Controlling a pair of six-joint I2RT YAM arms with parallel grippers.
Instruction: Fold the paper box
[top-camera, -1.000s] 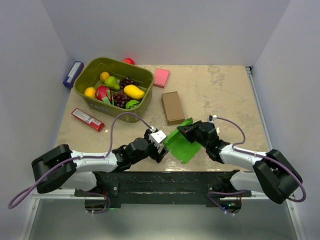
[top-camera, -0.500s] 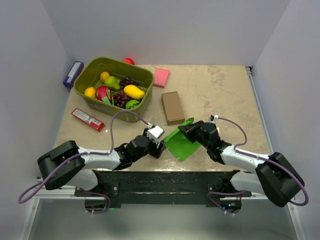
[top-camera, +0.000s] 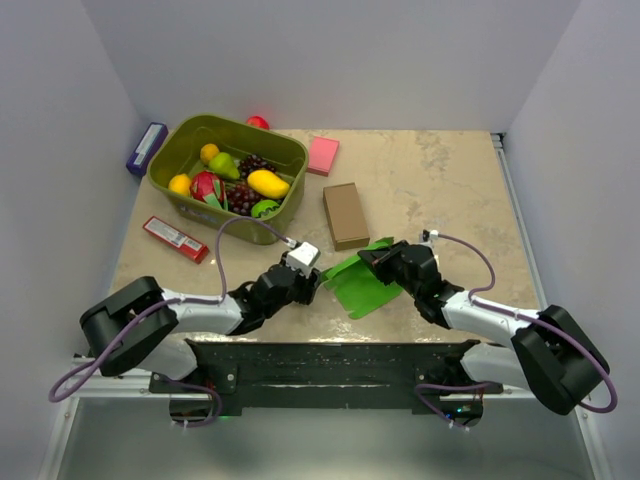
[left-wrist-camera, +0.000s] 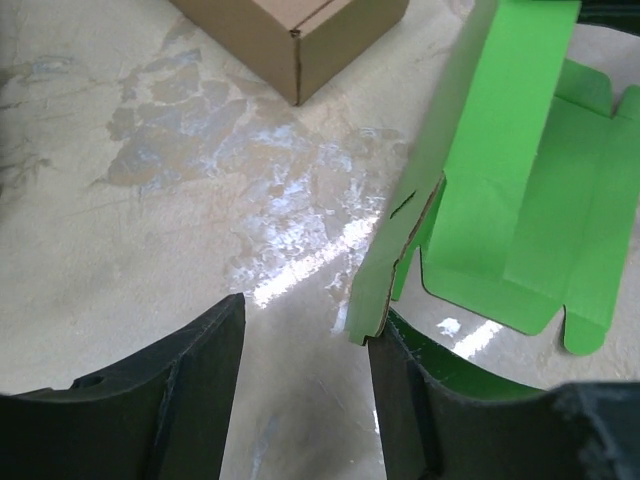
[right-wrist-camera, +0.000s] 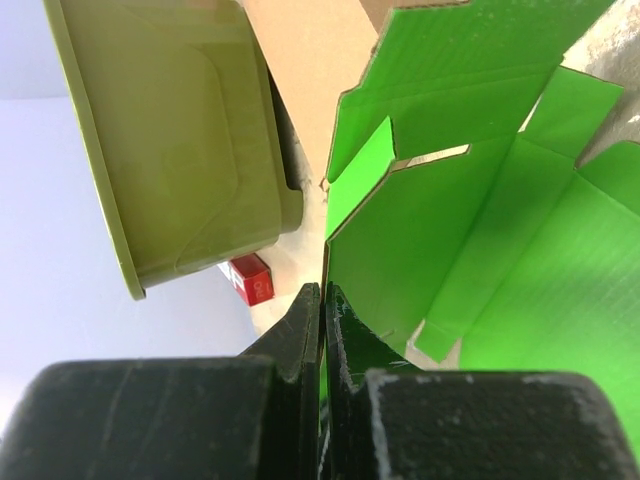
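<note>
Table (top-camera: 450, 180), contents left to right.
Red packet (top-camera: 175, 239): lying flat.
Olive tub (top-camera: 283, 215): holds toy fruit.
Left hand (top-camera: 316, 285): fingers apart, gripping nothing, just beside the raised flap of the paper box (top-camera: 362, 288).
Brown cardboard box (top-camera: 346, 214): just behind the paper box.
Paper box: bright green blank, unfolded, near the front edge between both hands.
Right hand (top-camera: 370, 260): clenched on the paper box's edge.

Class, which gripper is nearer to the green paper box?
Right. The right gripper is shut on the paper box at its edge, touching it. The left gripper stands open at the box's left side, a raised flap's edge between its fingers, not pinched.
</note>
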